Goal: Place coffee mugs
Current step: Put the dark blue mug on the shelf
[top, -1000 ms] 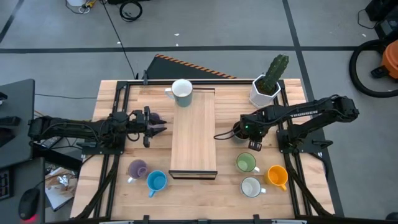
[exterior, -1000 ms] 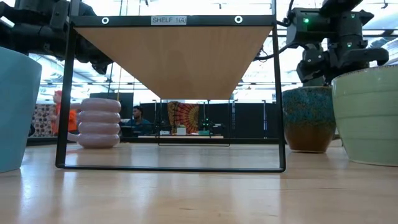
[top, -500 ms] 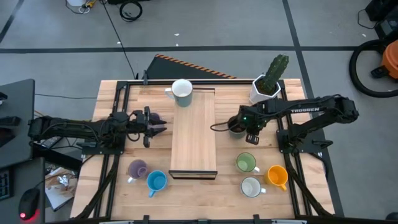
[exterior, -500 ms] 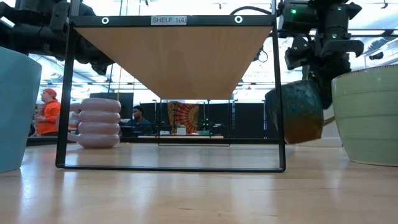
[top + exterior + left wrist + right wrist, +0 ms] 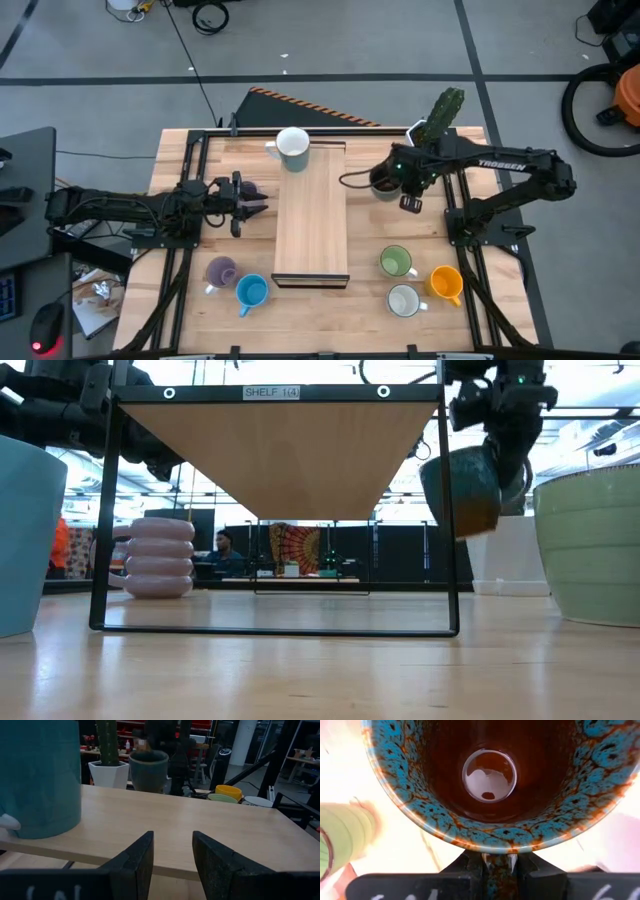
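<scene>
The dark brown mug (image 5: 383,184) has been lifted higher, clamped at its handle by the right tool (image 5: 398,186), beside the shelf (image 5: 311,215); the cactus pot (image 5: 425,146) is close behind. The left tool (image 5: 250,201) is held slightly parted left of the shelf.

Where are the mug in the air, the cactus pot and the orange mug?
Brown mug (image 5: 462,490), low view: its glazed side, off the table, in the right pincer.
Cactus pot (image 5: 420,155), high view: white wall below the plant.
Orange mug (image 5: 445,282), high view: its rim.
</scene>
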